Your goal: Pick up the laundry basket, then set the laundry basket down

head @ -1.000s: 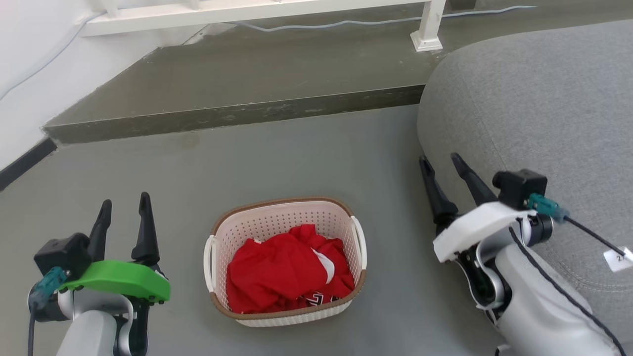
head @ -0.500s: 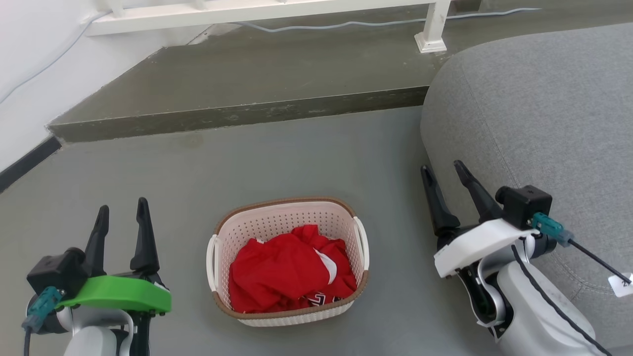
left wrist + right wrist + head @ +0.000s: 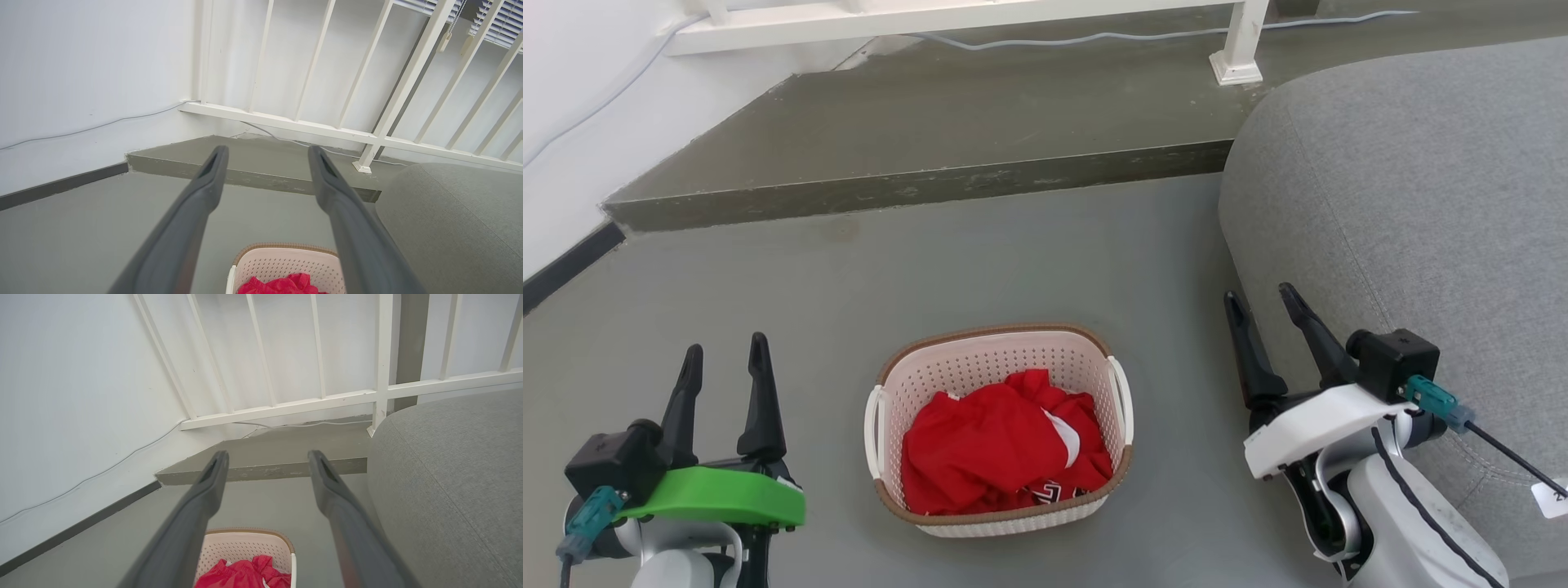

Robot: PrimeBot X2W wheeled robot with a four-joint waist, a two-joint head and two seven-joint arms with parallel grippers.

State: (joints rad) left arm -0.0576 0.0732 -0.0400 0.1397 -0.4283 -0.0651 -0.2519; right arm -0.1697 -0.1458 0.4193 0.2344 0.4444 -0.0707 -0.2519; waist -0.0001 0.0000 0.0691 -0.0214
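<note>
Lower in the head view than a second ago, the right hand (image 3: 1258, 291) has dropped more than the left hand (image 3: 726, 344), while the laundry basket (image 3: 996, 363) keeps almost the same place on the floor (image 3: 1029, 253). Each hand's two long, dark, tapering fingers stand apart with nothing between them.

The basket is a rounded rectangle of cream plastic pierced with small holes, edged by a brown woven-look rim (image 3: 1005, 330), with a white loop handle (image 3: 874, 433) at each short end. It sits upright between the two hands, apart from both. A crumpled red garment (image 3: 980, 449) with white and dark markings lies inside, below the rim.

The floor is smooth, matte grey-green, with bare strips on either side of the basket and a wider bare stretch beyond it, up to a raised step (image 3: 915, 189) with a scuffed, chipped edge. A white railing (image 3: 931, 16) runs along the back of the step. On the robot's right, a rounded sofa (image 3: 1405, 188) in grey woven fabric closes in. The right hand's fingers overlap its curved edge, and whether they touch it I cannot tell.
</note>
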